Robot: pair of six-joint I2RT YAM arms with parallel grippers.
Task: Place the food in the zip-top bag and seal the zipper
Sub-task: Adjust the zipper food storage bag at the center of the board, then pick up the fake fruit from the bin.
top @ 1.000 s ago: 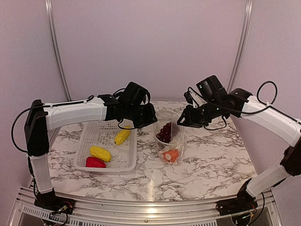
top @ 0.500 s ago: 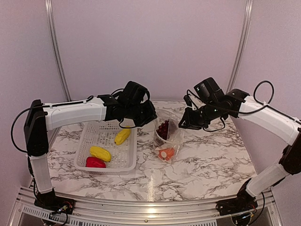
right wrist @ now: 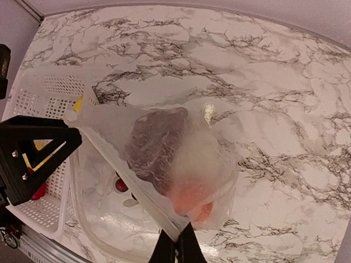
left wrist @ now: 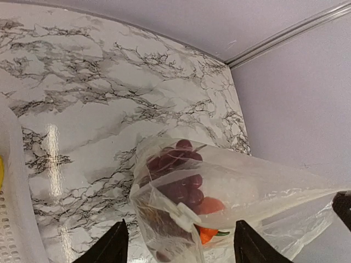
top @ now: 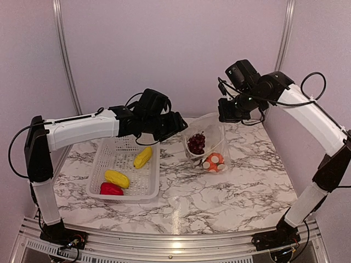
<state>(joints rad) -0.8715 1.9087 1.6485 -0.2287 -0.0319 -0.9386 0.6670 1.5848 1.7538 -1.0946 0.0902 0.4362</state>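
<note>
Right hand (top: 224, 115) of mine is clamped together on the upper rim of the zip-top bag (top: 207, 143), at the bag's 1 o'clock corner seen from above; I judge it grips that high so the bag hangs mouth-up and the load sinks to the bottom; my wrist view shows the two fingers (right wrist: 176, 249) pressed flat with the film running out from between them. My right arm is raised well above the bench (top: 247, 186), elbow high, forearm reaching toward 10 o'clock, wrist tipped downward. Left hand (top: 180, 124) waits with its fingers (left wrist: 114, 247) apart at the bag's 9 o'clock edge, gripping nothing; the near corner of the bag lies just ahead of the gap, and whether it touches I cannot tell; that arm stretches almost level toward 3 o'clock, above the basket (top: 98, 164). Grapes (top: 196, 142) and the orange fruit (top: 214, 161) sit in the bag, low down, where it seems to meet the bench; two yellow pieces (top: 143, 157) and the red pepper (top: 111, 189) lie in the basket at 9 o'clock, so filling looks about half done; the zipper I cannot pick out from the plastic, and the mouth stands unsealed.
</note>
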